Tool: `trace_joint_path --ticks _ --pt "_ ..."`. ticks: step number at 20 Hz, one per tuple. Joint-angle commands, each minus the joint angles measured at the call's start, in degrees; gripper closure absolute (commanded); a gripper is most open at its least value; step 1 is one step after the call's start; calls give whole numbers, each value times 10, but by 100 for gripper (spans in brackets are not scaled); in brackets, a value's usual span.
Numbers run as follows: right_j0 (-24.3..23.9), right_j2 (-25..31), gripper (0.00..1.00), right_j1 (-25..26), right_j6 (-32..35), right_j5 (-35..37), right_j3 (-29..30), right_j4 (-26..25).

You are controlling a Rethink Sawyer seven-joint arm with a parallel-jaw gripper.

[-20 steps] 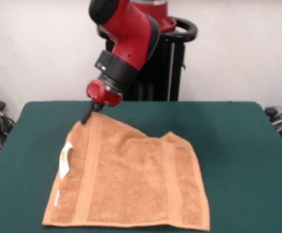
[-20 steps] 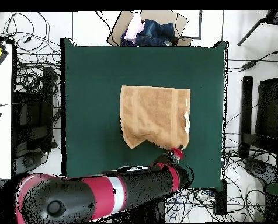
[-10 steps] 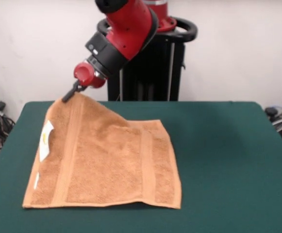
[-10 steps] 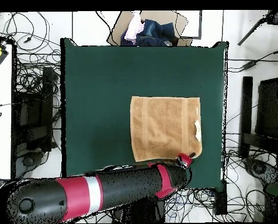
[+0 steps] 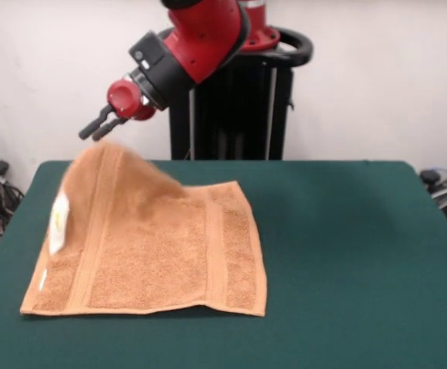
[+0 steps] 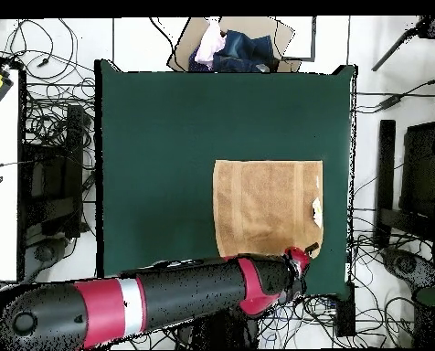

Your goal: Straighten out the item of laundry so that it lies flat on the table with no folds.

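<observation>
Since half a second ago the towel [image 5: 150, 246] has been let go by the gripper [image 5: 98, 127], which has been raised clear of the cloth and shifted a little to the left in the front view. The jaws are seen parted and empty, pointing down and to the left, with a gap of bare wall visible between them and the towel's raised corner.

That far left corner is caught in mid-air (blurred, as a soft hump) while the rest of the cloth is spread on the counter [image 5: 361, 254]. The near edge is laid almost straight, with the near right corner flat. Two woven bands are seen running from far to near, one close to the left edge and one close to the right. A small white tag [image 5: 57, 223] is shown on the left edge, partly turned up.

From overhead, the towel [image 6: 267, 207] is seen as a nearly square shape on the right half of the counter [image 6: 157, 137], just short of its right edge, with the tag [image 6: 317, 213] on the side towards that edge. The gripper [image 6: 300, 258] is placed over the towel's corner nearest the robot, and that corner is partly hidden by the arm [image 6: 166, 297].
</observation>
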Motion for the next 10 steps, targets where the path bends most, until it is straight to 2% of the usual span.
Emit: trace_joint_path --ticks 1,6,10 --pt "8 13 0 25 58 8 -64 19" --pt "-5 11 0 20 66 -35 -48 20" --pt "-12 16 0 17 70 -35 -46 19"
